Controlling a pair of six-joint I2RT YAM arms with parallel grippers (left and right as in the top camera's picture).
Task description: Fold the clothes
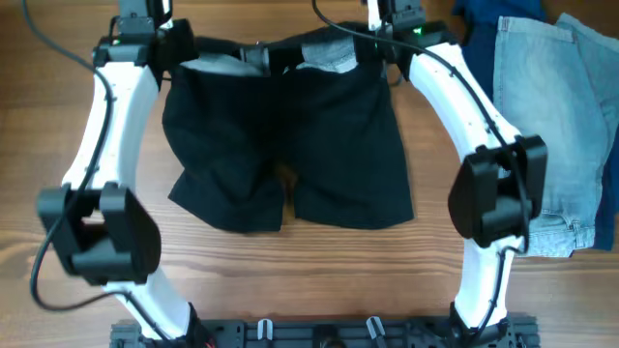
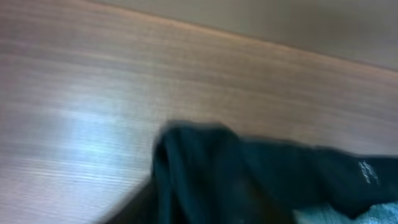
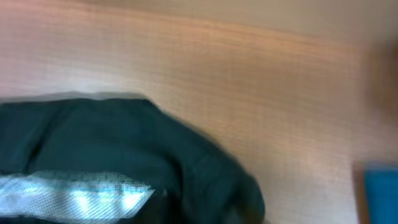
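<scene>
The clothes, a pair of black shorts, are spread with the legs on the wooden table toward the front and the pale inner waistband held up at the far edge. My left gripper is at the waistband's left corner and my right gripper at its right corner. The overhead view hides their fingertips. The blurred left wrist view shows a black fabric corner low in the frame. The right wrist view shows black cloth with the pale mesh lining. No fingers show in either wrist view.
Light-blue denim shorts lie at the right, just beyond my right arm's elbow. A royal-blue cloth sits at the far right corner, and its blue edge shows in the right wrist view. A black rail runs along the front edge.
</scene>
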